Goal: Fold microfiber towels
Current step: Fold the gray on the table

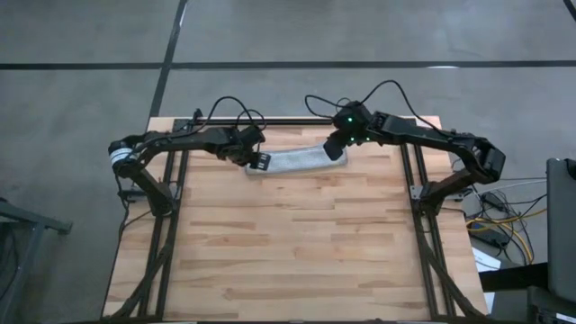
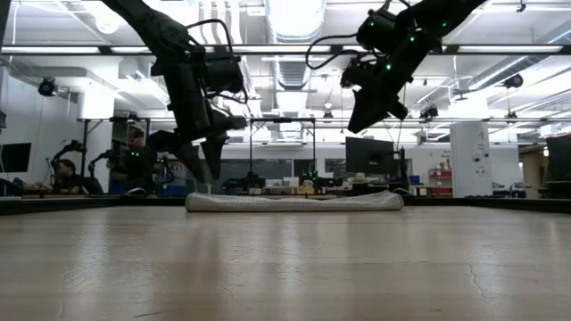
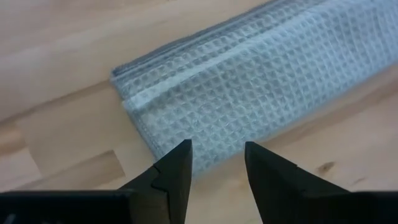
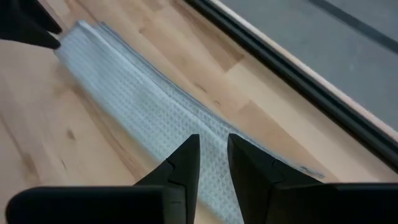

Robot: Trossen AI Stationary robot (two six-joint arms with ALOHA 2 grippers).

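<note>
The towel (image 1: 297,162) lay folded, soft and limp, best pinched at its ends, under both open, empty grippers (image 3: 216,163) (image 4: 213,158).

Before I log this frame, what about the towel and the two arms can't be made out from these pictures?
- Towel layer count: the low view shows only a flat strip; the left wrist view blurs the stacked edges.
- White tag: seen in no view.
- Towel's right end: in the high view, the right gripper covers part of it.
- Left gripper: its jaws block part of the cloth edge beneath.
</note>
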